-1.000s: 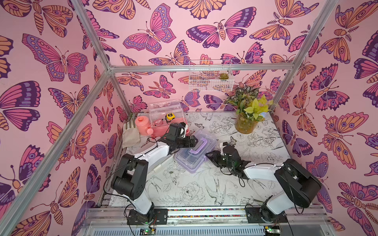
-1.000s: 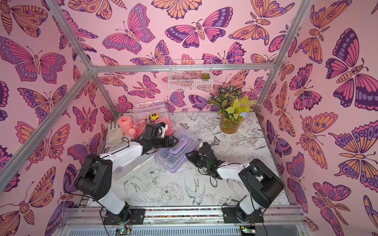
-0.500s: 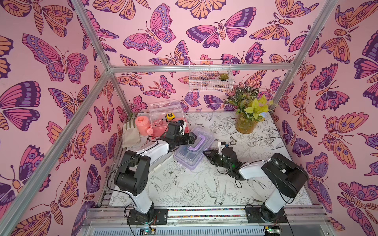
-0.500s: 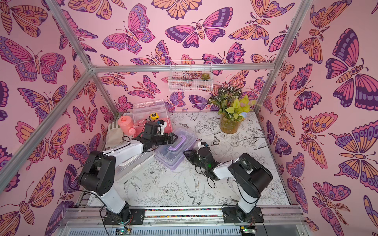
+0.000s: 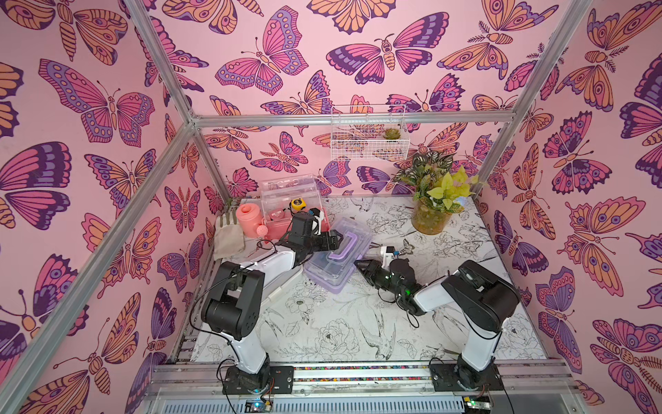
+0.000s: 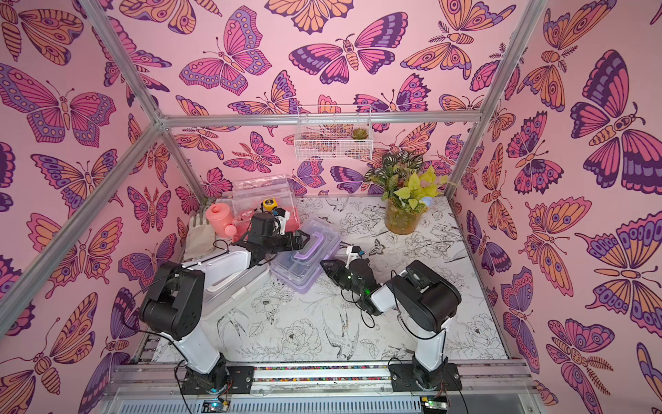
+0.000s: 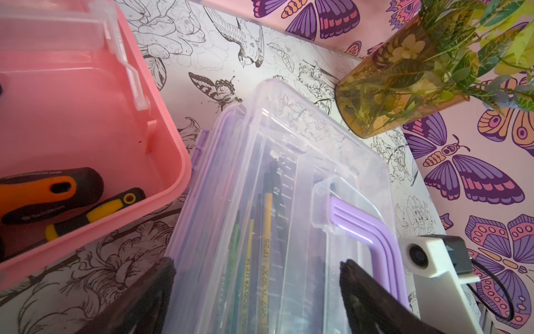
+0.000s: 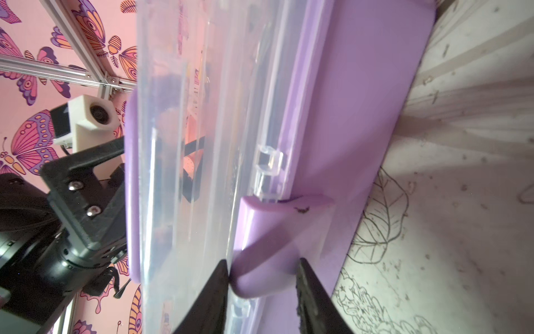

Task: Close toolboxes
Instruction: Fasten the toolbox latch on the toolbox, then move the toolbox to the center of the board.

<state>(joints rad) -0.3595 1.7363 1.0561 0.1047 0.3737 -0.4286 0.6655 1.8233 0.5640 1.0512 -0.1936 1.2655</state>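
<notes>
The purple toolbox (image 5: 333, 265) (image 6: 304, 265) lies mid-table with its clear lid down. My left gripper (image 5: 335, 239) (image 7: 257, 264) hovers open over the lid, one finger (image 7: 358, 283) beside the purple handle (image 7: 364, 228). My right gripper (image 5: 358, 265) (image 8: 263, 261) is at the box's near side, jaws part open around the purple latch (image 8: 274, 231); one finger touches it. The pink toolbox (image 5: 277, 229) (image 7: 86, 115) stands at the back left with its lid (image 5: 286, 193) raised. The white toolbox (image 6: 236, 286) lies partly hidden under my left arm.
A pink watering can (image 5: 250, 218) and a pair of gloves (image 5: 227, 236) sit left of the pink toolbox. A potted plant (image 5: 430, 215) stands at the back right. A wire basket (image 5: 369, 132) hangs on the back wall. Screwdrivers (image 7: 52, 193) lie in the pink toolbox.
The right arm's elbow swung left and its gripper edged in against the purple toolbox's side. The left gripper shifted slightly farther back over the lid.
</notes>
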